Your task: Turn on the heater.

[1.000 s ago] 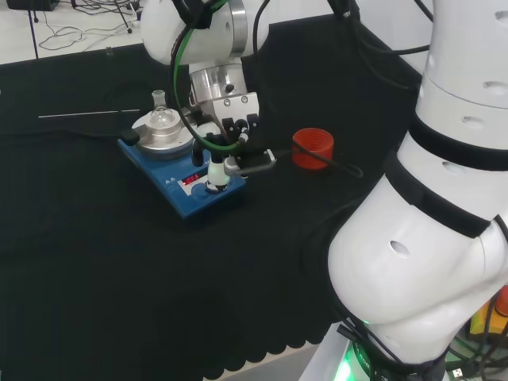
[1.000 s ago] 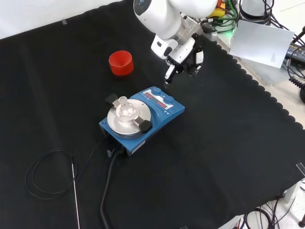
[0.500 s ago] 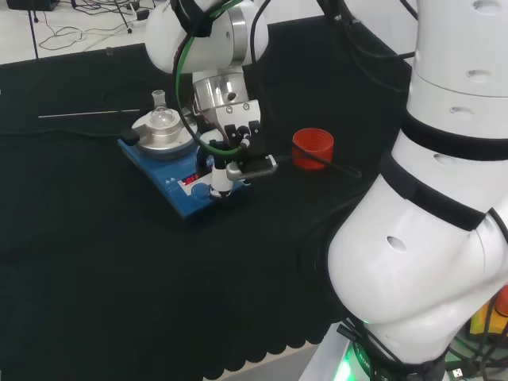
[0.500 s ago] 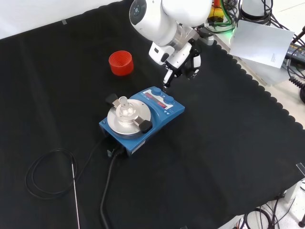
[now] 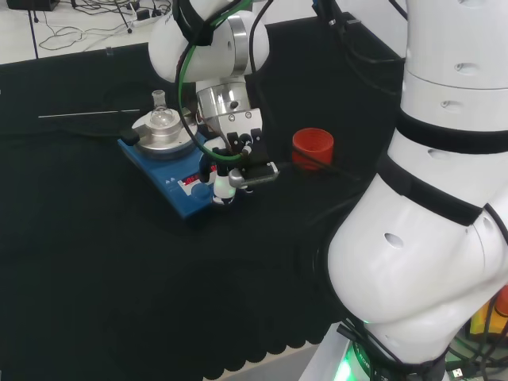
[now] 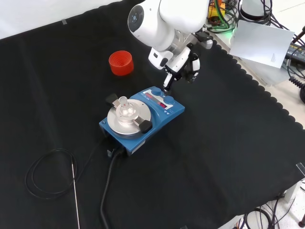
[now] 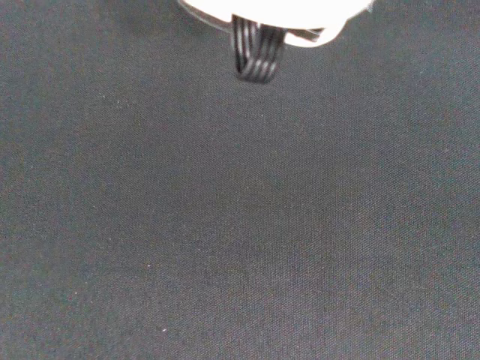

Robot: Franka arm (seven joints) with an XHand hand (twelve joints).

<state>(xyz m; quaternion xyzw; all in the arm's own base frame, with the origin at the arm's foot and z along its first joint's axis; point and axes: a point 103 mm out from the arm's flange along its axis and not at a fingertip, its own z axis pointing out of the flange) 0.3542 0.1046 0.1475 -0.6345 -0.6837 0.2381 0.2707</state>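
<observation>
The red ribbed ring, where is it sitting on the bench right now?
In the front view the red ribbed ring stands on the black cloth, up and left of the blue heater and left of the hand.

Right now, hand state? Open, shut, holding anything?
Hand: holding nothing, one finger extended down at the heater's knobs; whether the rest are curled cannot be told.

A robotics lab: a blue heater (image 6: 143,117) bearing a small glass flask (image 6: 125,107) sits mid-bench on black cloth (image 6: 228,157), with cable bundles (image 6: 267,16) beyond its far corner.
</observation>
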